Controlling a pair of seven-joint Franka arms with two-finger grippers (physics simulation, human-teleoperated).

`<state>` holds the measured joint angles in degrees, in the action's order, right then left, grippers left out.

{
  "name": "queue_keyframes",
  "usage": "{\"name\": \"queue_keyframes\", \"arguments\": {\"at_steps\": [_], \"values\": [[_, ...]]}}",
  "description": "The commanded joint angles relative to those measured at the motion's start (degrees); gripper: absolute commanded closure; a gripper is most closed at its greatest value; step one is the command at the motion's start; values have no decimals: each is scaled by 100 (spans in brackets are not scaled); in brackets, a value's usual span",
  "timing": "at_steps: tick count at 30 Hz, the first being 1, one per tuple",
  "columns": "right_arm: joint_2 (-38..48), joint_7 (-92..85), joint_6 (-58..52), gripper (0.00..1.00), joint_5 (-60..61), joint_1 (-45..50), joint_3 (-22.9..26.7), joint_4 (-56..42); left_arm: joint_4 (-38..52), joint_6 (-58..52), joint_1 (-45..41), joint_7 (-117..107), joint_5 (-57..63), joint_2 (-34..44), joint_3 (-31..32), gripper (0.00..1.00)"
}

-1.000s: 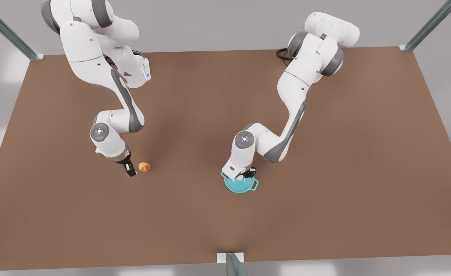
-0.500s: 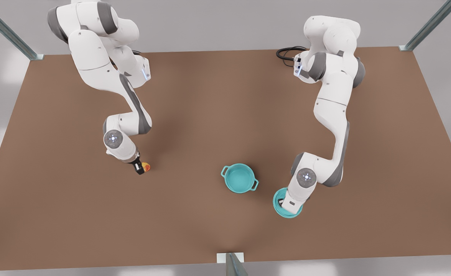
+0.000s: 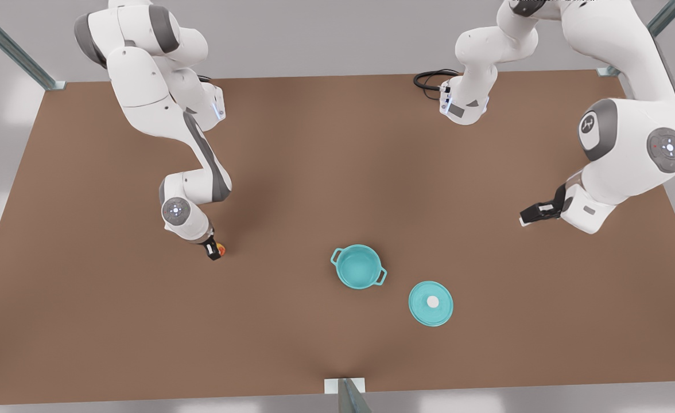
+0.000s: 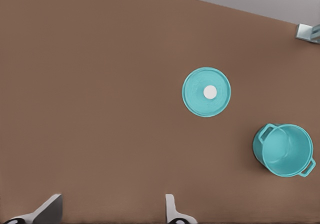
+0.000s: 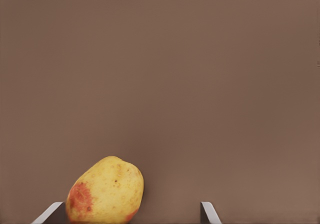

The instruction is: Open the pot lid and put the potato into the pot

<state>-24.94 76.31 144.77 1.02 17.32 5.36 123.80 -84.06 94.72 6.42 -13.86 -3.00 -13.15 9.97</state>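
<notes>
The teal pot stands uncovered on the brown table, and its inside looks bare; it also appears as the pot in the left wrist view. The pot lid, a flat teal disc with a white knob, lies on the table beside the pot, toward the front view's right. My left gripper hangs open, high and well off to the front view's right of the pot lid. The potato rests on the table between the open fingers of my right gripper, close against one fingertip. In the front view the right gripper half hides the potato.
A black cable coils at the table's far edge by one arm's base. Metal frame posts stand at the front edge and at the back corners. Bare brown tabletop lies between the potato and the pot.
My left gripper has let go of the pot lid on the table and risen away toward the front view's right. My right gripper has moved in around the potato.
</notes>
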Motion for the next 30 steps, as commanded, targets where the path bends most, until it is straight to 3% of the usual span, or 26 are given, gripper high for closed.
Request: {"name": "queue_keyframes", "arguments": {"at_steps": [1, 30], "values": [[7, 218, -36, 0, 12, 0, 0, -5, 21, -279, 324, 1711, -69, -56, -13, 0], [-521, 464, 43, 0, -6, 149, 27, -435, 13, -68, -10, 1527, 230, -214, 31, 0]]}}
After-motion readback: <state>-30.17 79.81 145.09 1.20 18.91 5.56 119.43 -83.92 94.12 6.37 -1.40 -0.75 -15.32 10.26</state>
